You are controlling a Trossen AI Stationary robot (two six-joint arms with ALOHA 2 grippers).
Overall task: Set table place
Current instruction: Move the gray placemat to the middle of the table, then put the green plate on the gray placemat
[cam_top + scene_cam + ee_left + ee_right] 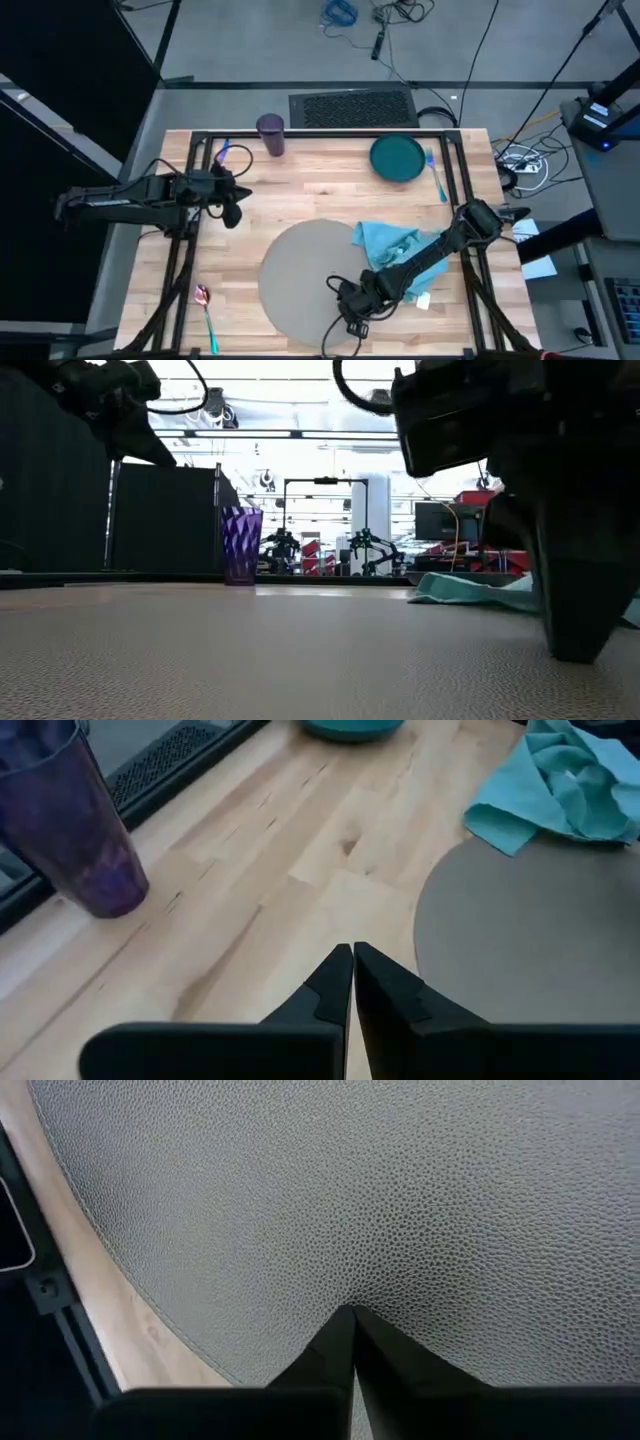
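Worktop (330,190): pale wood planks, thin black frame. Round grey mat (305,280) with a pebbled, leathery grain sits at the near middle. Light blue napkin (385,243), crumpled cloth, overlaps the mat's right edge. Round teal plate (397,158) is at the far right, with a blue fork (435,172) just beside it on the right. Purple faceted cup (270,135) stands upright at the far edge, left of centre. Spoon (206,310), pink bowl and green handle, lies at the near left corner, well apart from the mat.

Right claw (350,1325): fingers pressed together, holding nothing, tips down on the mat near its near edge. Left claw (352,965): also closed and empty, held above the left side of the worktop, well apart from the cup.
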